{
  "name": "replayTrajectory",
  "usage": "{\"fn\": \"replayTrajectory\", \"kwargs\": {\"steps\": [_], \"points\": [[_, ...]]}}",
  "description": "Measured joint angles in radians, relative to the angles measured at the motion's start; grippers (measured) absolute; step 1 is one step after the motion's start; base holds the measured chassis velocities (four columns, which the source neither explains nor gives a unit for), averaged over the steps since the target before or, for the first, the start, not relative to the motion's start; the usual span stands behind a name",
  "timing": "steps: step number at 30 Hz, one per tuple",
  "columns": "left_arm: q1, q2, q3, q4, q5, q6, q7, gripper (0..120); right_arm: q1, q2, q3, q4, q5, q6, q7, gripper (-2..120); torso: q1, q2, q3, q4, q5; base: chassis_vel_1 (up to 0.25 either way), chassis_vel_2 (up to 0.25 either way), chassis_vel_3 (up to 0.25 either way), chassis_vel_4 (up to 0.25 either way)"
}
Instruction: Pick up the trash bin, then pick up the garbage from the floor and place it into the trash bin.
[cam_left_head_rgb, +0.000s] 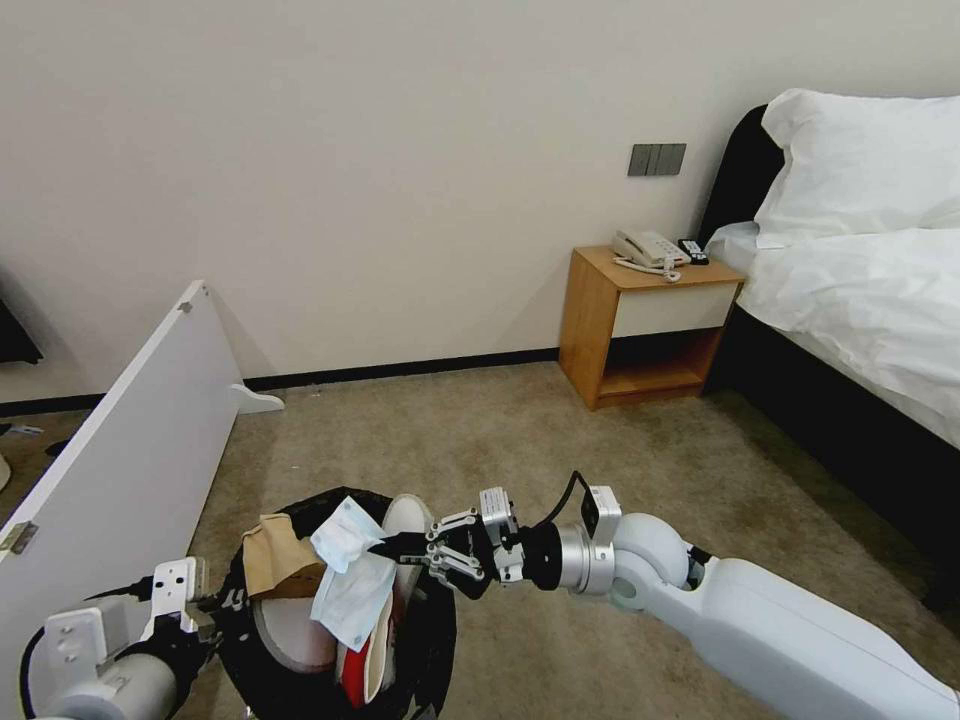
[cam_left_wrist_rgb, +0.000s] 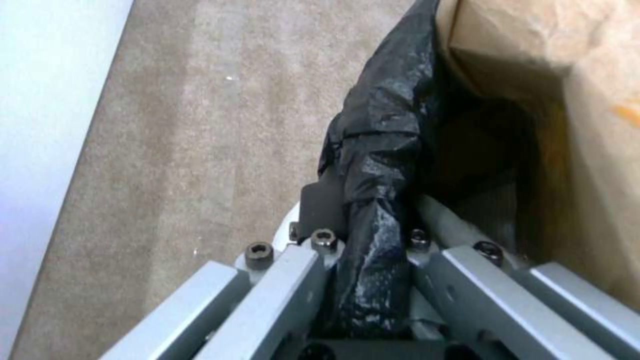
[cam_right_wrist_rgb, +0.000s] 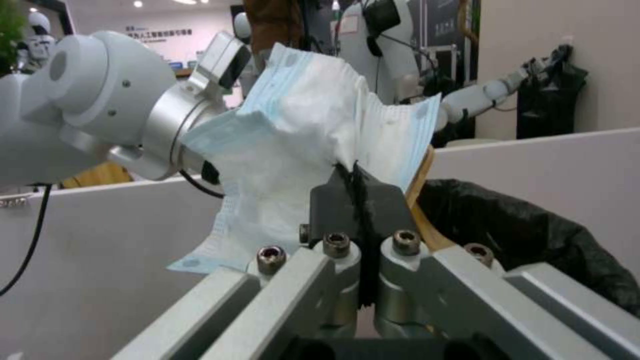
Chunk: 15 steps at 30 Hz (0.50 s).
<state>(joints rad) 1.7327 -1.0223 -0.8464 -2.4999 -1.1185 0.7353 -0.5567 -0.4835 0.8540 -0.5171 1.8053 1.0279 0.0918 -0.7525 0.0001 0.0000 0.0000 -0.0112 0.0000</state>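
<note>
The right gripper (cam_left_head_rgb: 385, 548) had its fingertips pinched together on the pale blue mask (cam_left_head_rgb: 352, 587), which hung over the trash bin (cam_left_head_rgb: 430, 640) mouth. At nine o'clock of the bin, the left gripper (cam_left_wrist_rgb: 373, 235) was clamped on its black-bagged rim.

Trash bin (cam_left_head_rgb: 300, 640): lower body cut off by the head view's bottom edge; interior largely hidden under pale blue mask (cam_left_head_rgb: 350, 575) and brown paper scrap (cam_left_head_rgb: 275, 560). Left gripper (cam_left_wrist_rgb: 373, 225): pads hidden by the black liner. Right gripper (cam_right_wrist_rgb: 360, 200): fingertips partly covered by mask.
</note>
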Motion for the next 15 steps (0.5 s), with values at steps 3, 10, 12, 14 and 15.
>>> {"fn": "replayTrajectory", "kwargs": {"steps": [3, 10, 12, 14, 15], "points": [[0.002, 0.000, 0.000, 0.000, -0.002, 0.000, -0.002, 1, -0.001, 0.003, -0.004, -0.004, -0.003, 0.000, 0.000, 0, 0.000, 0.000, 0.000, 0.0000, 0.0000, 0.000, 0.000, 0.000, 0.000], [0.009, 0.004, 0.000, 0.000, -0.008, 0.000, -0.006, 1, -0.013, 0.002, 0.000, -0.008, -0.008, 0.028, -0.053, 0, 0.000, 0.000, 0.000, 0.0000, 0.0000, 0.000, 0.000, 0.000, 0.000], [0.008, 0.005, 0.001, 0.000, -0.010, 0.000, -0.008, 1, -0.016, 0.000, 0.004, -0.007, -0.014, 0.039, -0.093, 0, 0.000, 0.000, 0.000, 0.0000, 0.0000, 0.000, 0.000, 0.000, 0.000], [0.006, 0.007, 0.002, 0.000, -0.014, 0.000, -0.011, 1, -0.018, -0.002, 0.006, -0.008, -0.027, 0.046, -0.132, 0, 0.000, 0.000, 0.000, -0.0001, 0.0000, 0.000, 0.000, 0.000, 0.000], [0.006, 0.007, 0.002, 0.000, -0.016, 0.000, -0.013, 1, -0.018, -0.002, 0.006, -0.011, -0.030, 0.048, -0.141, 0, 0.000, 0.000, 0.000, 0.0000, 0.0000, 0.000, 0.000, 0.000, 0.000]]}}
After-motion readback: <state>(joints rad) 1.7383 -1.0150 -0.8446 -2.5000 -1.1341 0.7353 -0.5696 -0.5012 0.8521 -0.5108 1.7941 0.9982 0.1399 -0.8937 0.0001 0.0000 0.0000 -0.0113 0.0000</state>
